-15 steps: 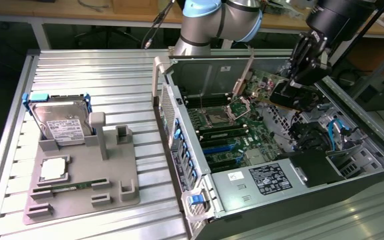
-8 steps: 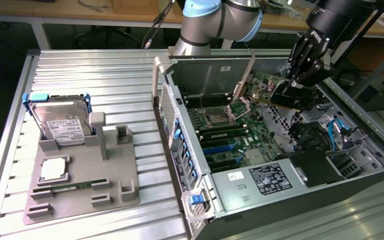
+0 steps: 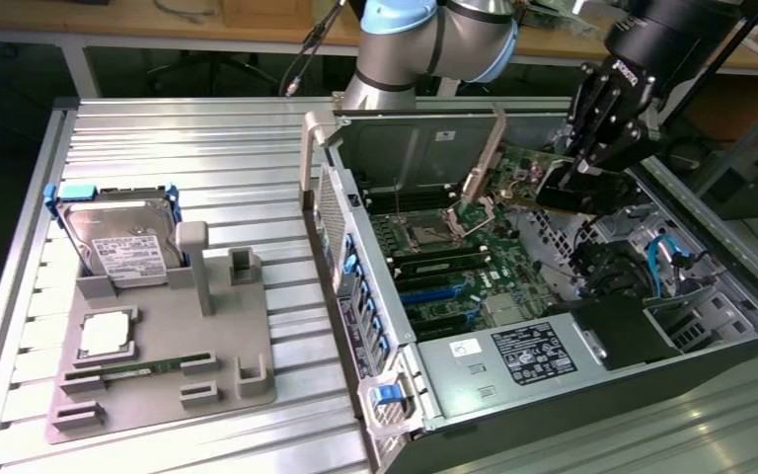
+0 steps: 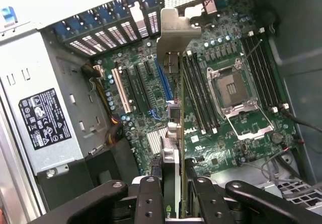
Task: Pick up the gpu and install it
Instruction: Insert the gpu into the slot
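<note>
the black two-fingered tool (image 3: 574,176) (image 4: 176,204) is clamped on the gpu (image 3: 521,170) (image 4: 171,153), a thin green circuit card with a silver metal end bracket, one finger on each flat side. the card hangs inside the open black computer case (image 3: 734,346), above the green motherboard (image 3: 458,267) (image 4: 221,58). on the ribbed metal desk (image 3: 182,138), at the exterior view's left, a grey plastic holder (image 3: 221,346) carries a silver hard drive (image 3: 122,242) and a narrow green memory stick (image 3: 135,367).
</note>
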`<move>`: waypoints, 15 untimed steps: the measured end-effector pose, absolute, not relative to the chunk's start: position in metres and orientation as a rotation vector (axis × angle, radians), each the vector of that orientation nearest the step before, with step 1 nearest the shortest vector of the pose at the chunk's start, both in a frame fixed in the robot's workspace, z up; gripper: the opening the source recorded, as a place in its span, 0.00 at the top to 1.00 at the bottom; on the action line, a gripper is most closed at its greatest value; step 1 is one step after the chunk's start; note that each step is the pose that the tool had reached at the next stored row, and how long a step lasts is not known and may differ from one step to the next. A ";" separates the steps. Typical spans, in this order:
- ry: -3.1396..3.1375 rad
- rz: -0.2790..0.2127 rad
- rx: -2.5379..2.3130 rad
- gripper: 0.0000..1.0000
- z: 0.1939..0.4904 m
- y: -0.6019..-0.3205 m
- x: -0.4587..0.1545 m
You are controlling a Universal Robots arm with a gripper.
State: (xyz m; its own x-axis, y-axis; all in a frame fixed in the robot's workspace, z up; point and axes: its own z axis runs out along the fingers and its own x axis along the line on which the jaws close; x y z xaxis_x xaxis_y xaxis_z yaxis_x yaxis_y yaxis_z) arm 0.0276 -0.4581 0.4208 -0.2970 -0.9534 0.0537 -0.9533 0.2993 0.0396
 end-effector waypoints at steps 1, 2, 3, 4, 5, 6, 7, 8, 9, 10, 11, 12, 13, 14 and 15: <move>-2.468 0.000 1.834 0.73 0.421 -0.458 0.028; -2.460 0.001 1.845 0.73 0.421 -0.458 0.028; -2.451 0.001 1.856 0.73 0.421 -0.458 0.027; -2.442 0.002 1.869 0.73 0.421 -0.458 0.027; -2.434 0.002 1.879 0.73 0.421 -0.458 0.027; -2.425 0.003 1.890 0.73 0.421 -0.458 0.027; -2.417 0.003 1.901 0.73 0.421 -0.458 0.027; -2.408 0.004 1.912 0.73 0.421 -0.458 0.027; -2.399 0.004 1.923 0.73 0.421 -0.458 0.027; -2.391 0.004 1.933 0.73 0.421 -0.458 0.027; -2.383 0.005 1.943 0.73 0.421 -0.458 0.027; -2.375 0.005 1.953 0.73 0.421 -0.458 0.027; -2.368 0.006 1.962 0.73 0.421 -0.458 0.027; -2.361 0.006 1.970 0.73 0.421 -0.458 0.027; -2.346 0.007 1.988 0.73 0.421 -0.458 0.027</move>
